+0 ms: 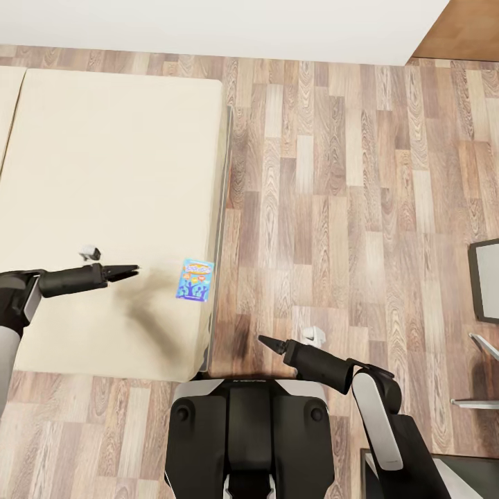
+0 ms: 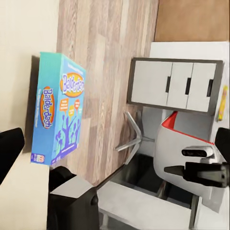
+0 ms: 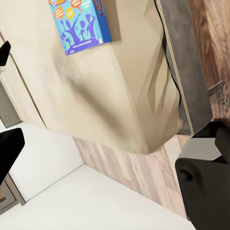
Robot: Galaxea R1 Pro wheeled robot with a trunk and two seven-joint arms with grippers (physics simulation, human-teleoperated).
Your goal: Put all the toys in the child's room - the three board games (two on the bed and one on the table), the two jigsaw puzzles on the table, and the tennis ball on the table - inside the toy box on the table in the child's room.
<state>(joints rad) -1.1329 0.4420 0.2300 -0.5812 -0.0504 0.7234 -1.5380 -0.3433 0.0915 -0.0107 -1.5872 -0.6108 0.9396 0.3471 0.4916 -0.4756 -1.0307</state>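
A small blue board game (image 1: 195,279) lies flat on the beige bed (image 1: 104,173), close to the mattress's right edge near its front corner. The same blue box (image 2: 57,110) faces the left wrist camera and also shows in the right wrist view (image 3: 79,21). My left gripper (image 1: 128,272) hovers over the mattress a little to the left of the box, open and empty (image 2: 120,139). My right gripper (image 1: 269,342) hangs over the floor beside the bed's front corner, open with nothing in it (image 3: 120,134). The toy box and the table's toys are not clearly in view.
Wood-plank floor (image 1: 346,208) stretches right of the bed to a white wall (image 1: 208,28). A dark-framed grey piece of furniture (image 1: 485,277) and chair legs (image 1: 478,374) sit at the right edge. A grey cabinet with door panels (image 2: 175,86) shows in the left wrist view.
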